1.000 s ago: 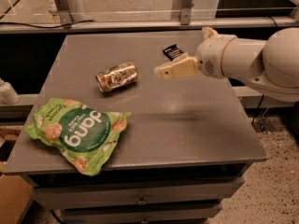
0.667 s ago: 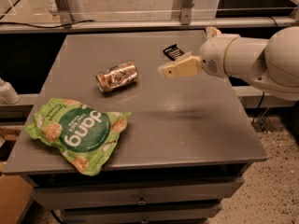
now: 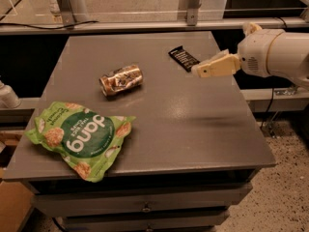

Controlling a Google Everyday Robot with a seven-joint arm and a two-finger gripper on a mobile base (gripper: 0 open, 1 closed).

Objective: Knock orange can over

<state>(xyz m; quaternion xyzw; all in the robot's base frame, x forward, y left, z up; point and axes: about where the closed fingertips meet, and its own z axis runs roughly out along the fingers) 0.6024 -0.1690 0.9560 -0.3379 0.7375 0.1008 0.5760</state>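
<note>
Chip bag: the green chip bag (image 3: 79,139) lies flat at the near-left corner of the table (image 3: 193,129), well apart from anything you need to touch.
Orange can: the orange can (image 3: 121,79) lies on its side left of the table's middle, silver end toward the near-left. To your eye, the knock-over looks done.
Snack bar: the black snack bar (image 3: 183,58) lies flat at the far right, just beside the gripper's tip. Mind it if you move the arm.
Gripper: the gripper (image 3: 203,70) hovers above the table's right edge, pointing left at the can and well apart from it. It is spread open. It holds nothing.
</note>
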